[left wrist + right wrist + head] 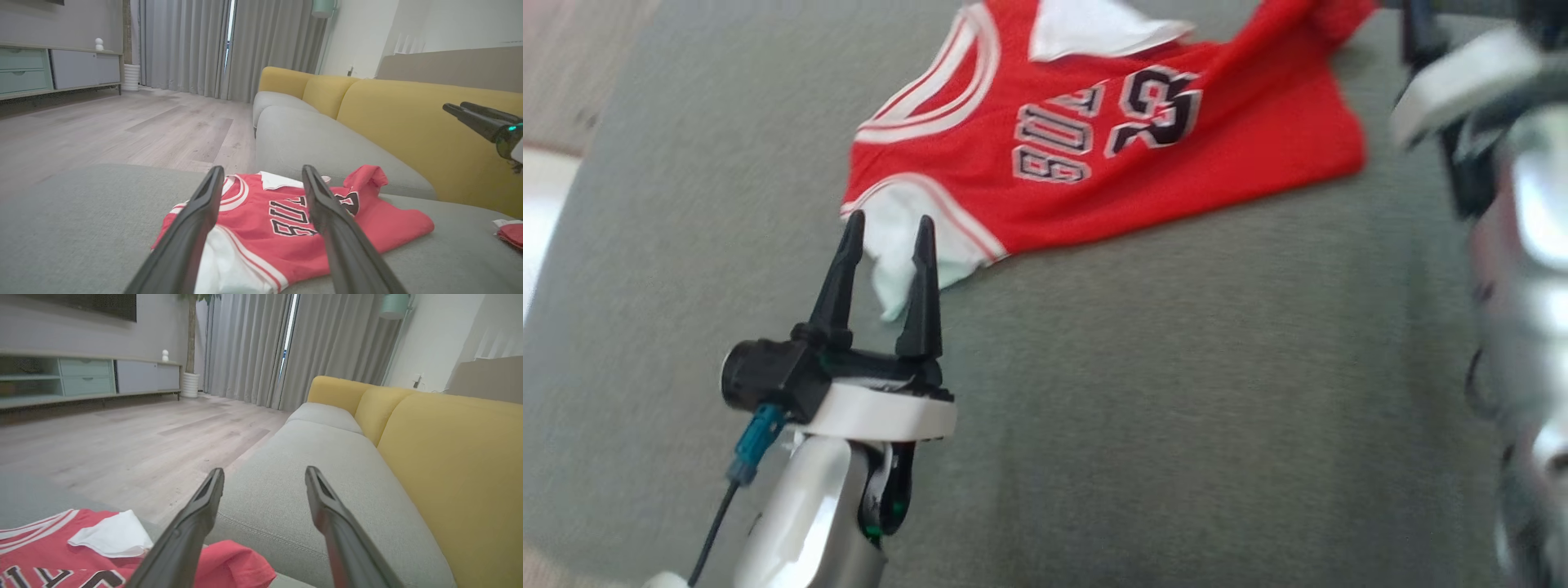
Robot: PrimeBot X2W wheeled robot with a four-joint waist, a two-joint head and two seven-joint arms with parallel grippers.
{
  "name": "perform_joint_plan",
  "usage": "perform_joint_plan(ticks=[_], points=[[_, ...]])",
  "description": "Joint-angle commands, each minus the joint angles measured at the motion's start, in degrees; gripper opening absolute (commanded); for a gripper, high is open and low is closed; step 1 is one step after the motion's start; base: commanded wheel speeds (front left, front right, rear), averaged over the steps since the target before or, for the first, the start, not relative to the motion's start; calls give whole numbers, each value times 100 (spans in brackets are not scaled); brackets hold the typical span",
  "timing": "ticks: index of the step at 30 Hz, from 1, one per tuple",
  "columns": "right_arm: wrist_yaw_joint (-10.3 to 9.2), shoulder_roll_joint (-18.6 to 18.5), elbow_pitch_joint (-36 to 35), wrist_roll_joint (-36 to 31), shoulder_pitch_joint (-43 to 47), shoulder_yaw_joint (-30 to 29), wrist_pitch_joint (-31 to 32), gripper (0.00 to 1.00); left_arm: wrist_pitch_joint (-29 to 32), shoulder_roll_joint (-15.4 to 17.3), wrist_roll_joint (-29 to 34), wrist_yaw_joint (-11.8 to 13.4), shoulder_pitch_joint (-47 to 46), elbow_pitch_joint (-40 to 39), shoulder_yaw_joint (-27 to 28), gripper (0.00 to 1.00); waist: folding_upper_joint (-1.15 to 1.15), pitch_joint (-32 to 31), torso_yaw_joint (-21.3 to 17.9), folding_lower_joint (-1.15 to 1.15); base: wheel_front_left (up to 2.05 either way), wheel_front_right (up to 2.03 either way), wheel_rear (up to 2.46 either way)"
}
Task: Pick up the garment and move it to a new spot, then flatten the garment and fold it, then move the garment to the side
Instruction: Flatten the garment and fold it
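Likely the flattening step: jersey (1143, 171) lies rumpled on the sofa (1176, 367).
Left gripper (889, 220) wide, tips over its white corner; right gripper (264, 471) wide above its far corner. Next: pinch, pull flat.

left gripper (889, 219): two long tapered black fingers (836, 282) on a white collar (882, 412); just behind, silver forearm (809, 506); beside the base, black camera barrel (760, 377), teal-plugged cable (754, 445).

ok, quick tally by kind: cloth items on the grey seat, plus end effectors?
jersey: 1
other red cloth, cut off at the edge of the view: 1
left end effector, right end effector: 2
total: 4
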Motion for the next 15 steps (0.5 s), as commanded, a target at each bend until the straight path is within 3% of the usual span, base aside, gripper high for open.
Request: perform_joint_plan(ticks=[1,9,15], points=[[-5,208,-740,346,656,-6,-59,100,-29,48,61,-19,84,-206,291,100,0,-401,-431,0,0,0,0],[-5,825,-2686,795,3121,-384,-60,100,-29,48,170,-34,351,-222,503,100,0,-730,-836,0,0,0,0],[-5,911,-3248,1136,4143,-353,-60,100,-29,48,214,-55,495,-255,632,100,0,-822,-1014,0,0,0,0]])
